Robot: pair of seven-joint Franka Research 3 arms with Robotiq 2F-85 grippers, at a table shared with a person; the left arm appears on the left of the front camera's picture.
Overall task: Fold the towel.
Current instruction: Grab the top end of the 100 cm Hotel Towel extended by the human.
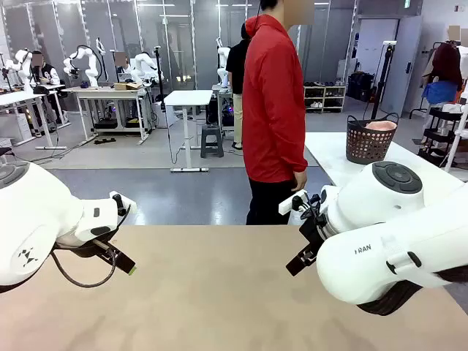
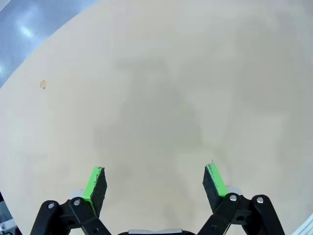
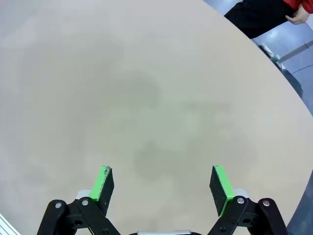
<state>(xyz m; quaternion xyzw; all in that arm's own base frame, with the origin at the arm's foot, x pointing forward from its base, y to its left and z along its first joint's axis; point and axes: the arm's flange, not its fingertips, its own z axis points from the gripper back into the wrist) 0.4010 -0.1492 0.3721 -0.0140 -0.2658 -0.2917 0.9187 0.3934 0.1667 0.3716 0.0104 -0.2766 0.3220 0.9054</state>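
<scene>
The table [image 1: 219, 292] is plain tan; the left claw [image 2: 155, 183] and right claw [image 3: 164, 188] are black with green pads [image 2: 93, 185]. The person's top [image 1: 272, 102] is red, the trousers [image 1: 265, 205] black. The basket [image 1: 364, 146] is dark, the towel [image 1: 381, 125] in it apparently salmon-pink.

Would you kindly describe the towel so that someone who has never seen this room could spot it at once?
Look past the tan table to the person in red at its far side. On the robot's right of that person stands a white table with a dark basket. The towel is the salmon-pink cloth bunched inside it, the only pink thing on that table.
</scene>
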